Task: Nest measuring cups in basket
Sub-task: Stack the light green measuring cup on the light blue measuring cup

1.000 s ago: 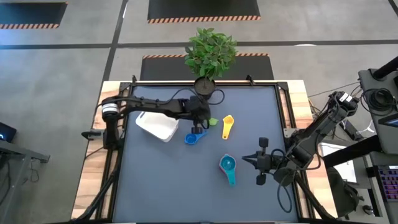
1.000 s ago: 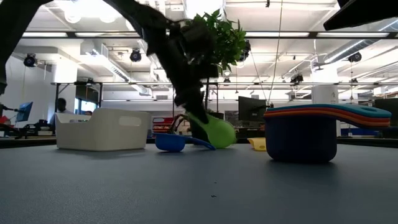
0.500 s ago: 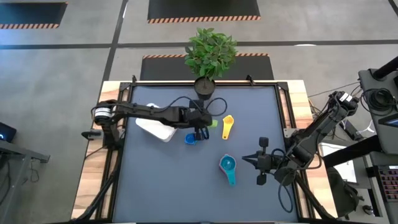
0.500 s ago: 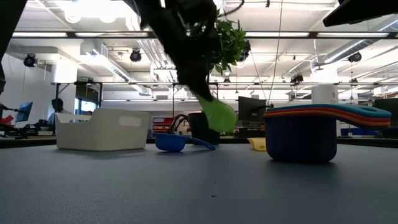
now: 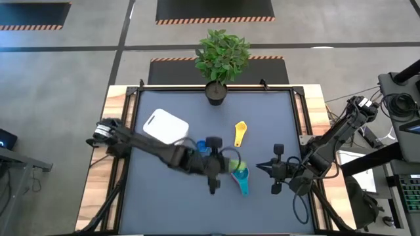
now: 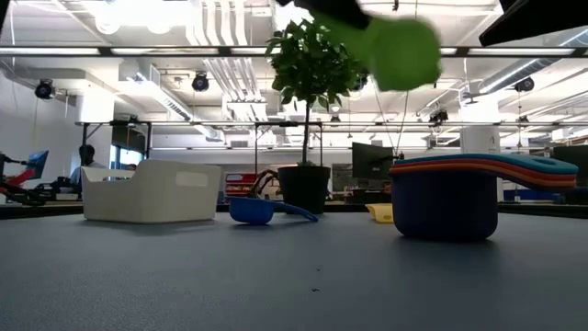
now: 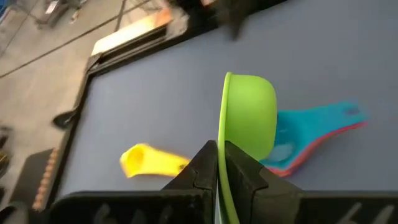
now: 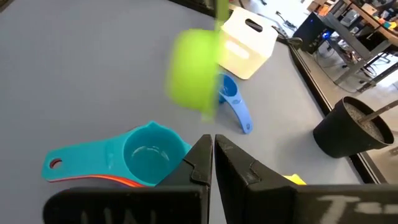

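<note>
Seen from above: left gripper (image 5: 231, 167) stretched into the lower middle of the frame, clamped on the green cup (image 5: 235, 165), which sits right over the teal cup (image 5: 240, 174); only a sliver of green peeks out past the dark arm. Blue cup (image 5: 202, 149) mostly buried under that same arm. Yellow cup (image 5: 239, 133) lying alone, right of center. White basket (image 5: 165, 126) upper left of the mat, close beside the blue cup. Right gripper (image 5: 260, 168) parked just right of the teal stack, fingers pressed together.

From table height: green cup (image 6: 393, 48) blurry and up in the air at the top, arm cut off by the frame edge. Nested stack (image 6: 447, 199) at right showing dark blue body with teal, orange and red rims; can't tell what else is inside. Blue cup (image 6: 254, 211) on the table mid-frame, basket (image 6: 152, 191) at left, potted plant (image 6: 308, 101) behind.

Left wrist: fingers (image 7: 199, 173) pinching the green cup's (image 7: 249, 115) handle, cup tilted on edge.

Right wrist: green cup (image 8: 193, 67) smeared, hanging above the teal cup (image 8: 148, 152).
</note>
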{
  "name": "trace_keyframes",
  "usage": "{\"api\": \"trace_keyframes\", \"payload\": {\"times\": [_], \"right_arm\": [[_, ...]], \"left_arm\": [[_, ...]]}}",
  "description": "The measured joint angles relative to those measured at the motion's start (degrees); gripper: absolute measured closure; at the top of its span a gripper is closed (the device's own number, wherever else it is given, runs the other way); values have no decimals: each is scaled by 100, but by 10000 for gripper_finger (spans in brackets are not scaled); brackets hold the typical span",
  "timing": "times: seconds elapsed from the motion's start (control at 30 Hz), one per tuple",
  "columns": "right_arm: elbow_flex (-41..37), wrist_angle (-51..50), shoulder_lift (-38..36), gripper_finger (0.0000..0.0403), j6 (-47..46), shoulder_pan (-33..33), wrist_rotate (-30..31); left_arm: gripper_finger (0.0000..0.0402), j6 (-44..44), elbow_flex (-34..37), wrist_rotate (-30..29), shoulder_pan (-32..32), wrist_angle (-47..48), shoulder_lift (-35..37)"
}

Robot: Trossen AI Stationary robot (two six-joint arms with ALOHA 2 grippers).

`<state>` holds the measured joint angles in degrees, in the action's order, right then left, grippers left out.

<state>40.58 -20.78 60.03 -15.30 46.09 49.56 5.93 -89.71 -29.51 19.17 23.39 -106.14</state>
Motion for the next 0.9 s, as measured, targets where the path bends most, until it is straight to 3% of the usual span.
{"api": "trace_keyframes", "payload": {"times": [0.1, 0.27, 0.5, 0.73, 0.9], "right_arm": [[0, -3, -5, 394, 26, 2, 1], [0, -1, -5, 394, 41, 0, 2], [4, 7, -9, 394, 61, 0, 4], [4, 13, -11, 394, 41, 2, 4], [4, 27, -11, 394, 32, 2, 4]], "left_arm": [[401, -186, -142, -181, 223, -33, -231], [401, -380, -254, -1111, 501, -37, -607], [402, -681, -865, -1315, 627, 34, -1294], [402, -675, -2128, -1910, 720, 1490, -2169], [402, -686, -2995, -1971, 707, 2357, -2751]]}}
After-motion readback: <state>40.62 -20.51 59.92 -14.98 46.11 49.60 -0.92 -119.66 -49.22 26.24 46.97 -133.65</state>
